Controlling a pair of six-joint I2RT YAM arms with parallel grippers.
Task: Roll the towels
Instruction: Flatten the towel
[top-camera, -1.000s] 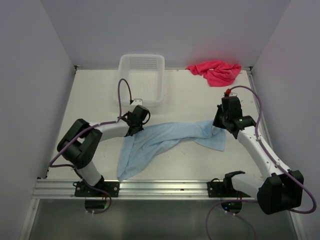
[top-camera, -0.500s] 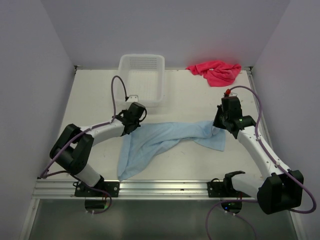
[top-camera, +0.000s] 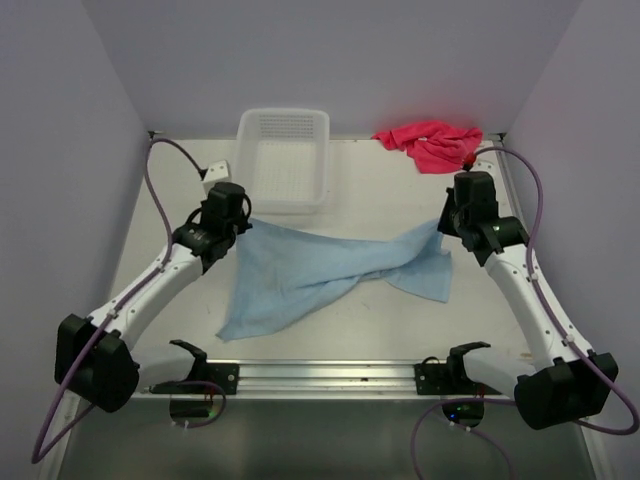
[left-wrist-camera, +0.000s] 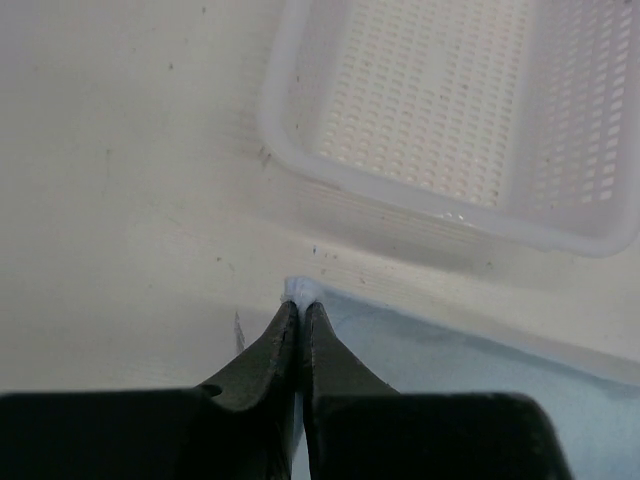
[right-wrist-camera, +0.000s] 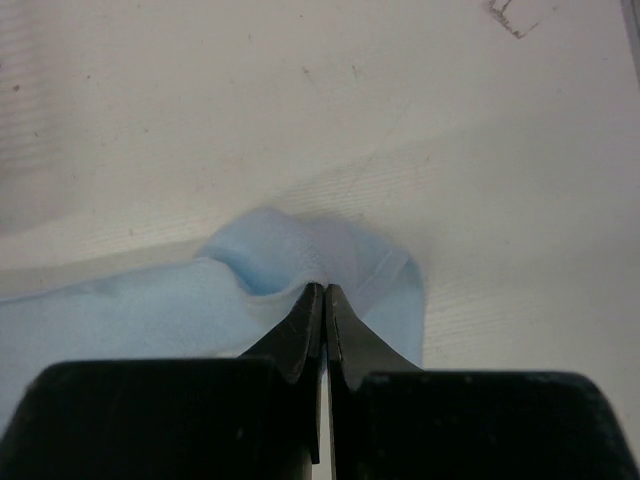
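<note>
currently the left gripper (left-wrist-camera: 301, 306) is pinching a corner of the light blue towel (top-camera: 320, 270), jaws closed on it just in front of the white mesh basket (top-camera: 284, 203). the right gripper (right-wrist-camera: 324, 291) is clamping another corner, right of the basket. a crumpled pink towel (top-camera: 432, 142) is lying further right of the basket.
</note>
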